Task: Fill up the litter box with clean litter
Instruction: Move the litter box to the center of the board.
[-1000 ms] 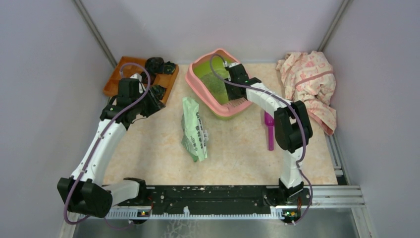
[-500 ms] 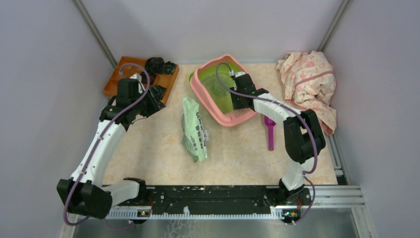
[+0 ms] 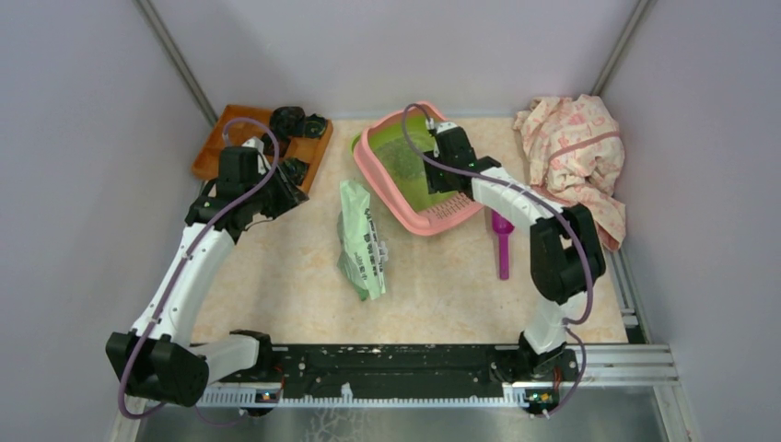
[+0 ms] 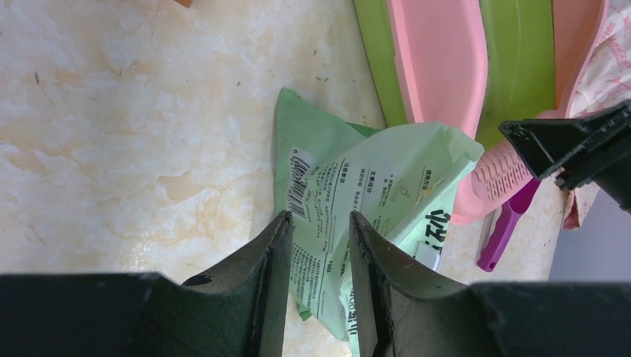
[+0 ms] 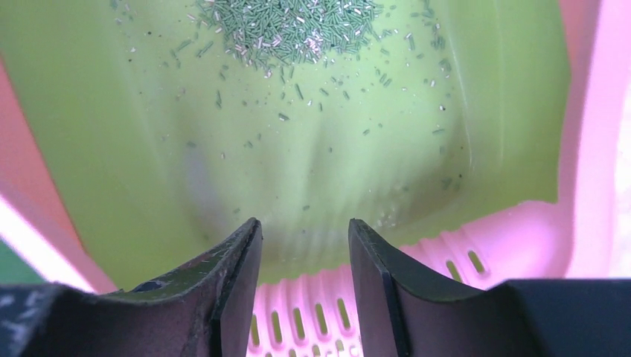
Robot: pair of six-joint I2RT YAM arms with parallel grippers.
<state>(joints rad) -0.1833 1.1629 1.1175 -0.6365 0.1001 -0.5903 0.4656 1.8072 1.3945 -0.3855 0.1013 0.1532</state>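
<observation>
Litter box [image 3: 385,189]: far middle of the surface [image 3: 442,276], with the grate [image 5: 461,253] end toward the arm bases.
Litter [image 5: 290,30]: thin patch at the far end. The basin is mostly bare, so filling looks barely begun.
Right claw [image 5: 303,223]: over the grate, jaws apart, holding nothing.
Left claw [image 4: 320,216]: left of the bag [image 4: 372,178], jaws apart, empty.
Your handling: lift clear without nudging the rim, then pour low over the basin.
Unclear: you cannot see whether the bag is open or how full it is.

Litter box [image 3: 442,217]: lime green basin, pink rim and slotted grate. Litter [image 5: 290,30]: grey-green speckles. Bag [image 3: 362,241], centre: pale green, black print. Scoop [image 3: 502,244]: magenta. Cloth [image 3: 571,147], upper right: cream, pink pattern. Tabletop [image 3: 442,285]: beige marbling.
</observation>
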